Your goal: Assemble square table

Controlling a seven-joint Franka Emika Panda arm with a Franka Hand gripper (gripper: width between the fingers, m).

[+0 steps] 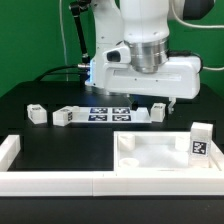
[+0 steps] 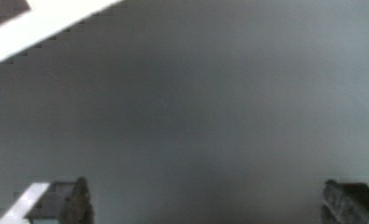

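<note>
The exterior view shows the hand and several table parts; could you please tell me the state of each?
hand: open, empty, above the table.
square top: lying flat, rim up.
upright leg: standing at the top's corner; cannot tell whether it is fitted.
outer leg, farthest to the exterior view's left: lying loose.
second leg: lying loose.
leg near the hand: lying loose.

No legible text, numbers or brand marks in either view. The only signs are black-and-white square tags, with patterns too small to decode. There's a block of them on the marker board [image 1: 112, 112], just beside the gripper [image 1: 150, 100] on the exterior view's left. One is on the upright leg [image 1: 200, 141], nearer the camera than the gripper, toward the exterior view's right. The wrist view is blurred, nothing readable.
</note>
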